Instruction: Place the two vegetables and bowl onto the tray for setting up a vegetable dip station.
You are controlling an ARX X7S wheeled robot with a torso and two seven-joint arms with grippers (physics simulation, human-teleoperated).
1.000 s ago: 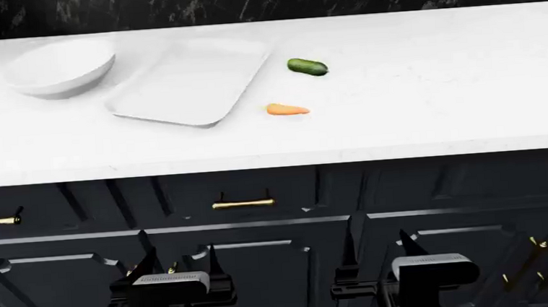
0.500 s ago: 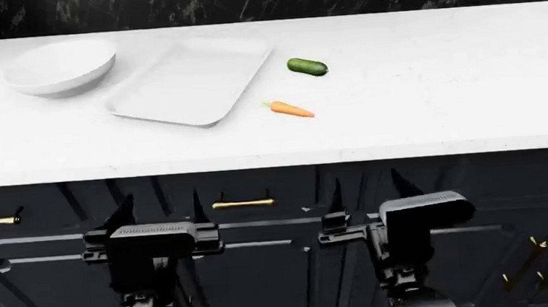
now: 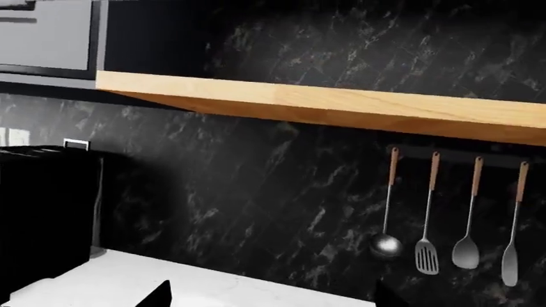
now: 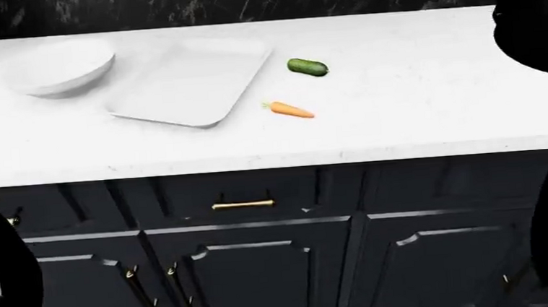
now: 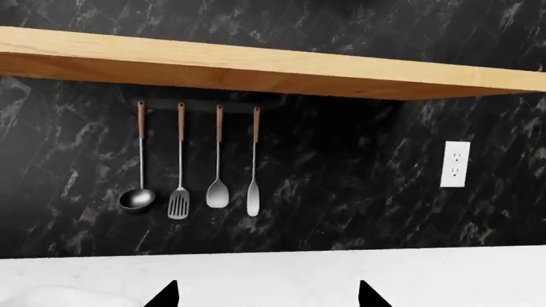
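In the head view the white bowl (image 4: 59, 66) sits at the counter's far left. The white rectangular tray (image 4: 191, 79) lies beside it, empty. The dark green cucumber (image 4: 307, 66) lies right of the tray and the orange carrot (image 4: 290, 109) lies nearer the front edge. Neither gripper shows clearly in the head view, only dark arm shapes at its edges. In the wrist views my left gripper (image 3: 273, 300) and right gripper (image 5: 266, 299) are open and empty, with the tips wide apart. Both face the back wall over the counter.
The white counter (image 4: 425, 99) tops dark cabinets with brass handles (image 4: 243, 204). A wooden shelf (image 5: 256, 67) and hanging utensils (image 5: 196, 160) are on the black marble wall. A black appliance (image 3: 47, 217) stands at the counter's far left. An outlet (image 5: 456, 164) is on the wall.
Both arms have risen from the lower middle of the head view to its edges. The carrot turned slightly a second ago and has lain still since.
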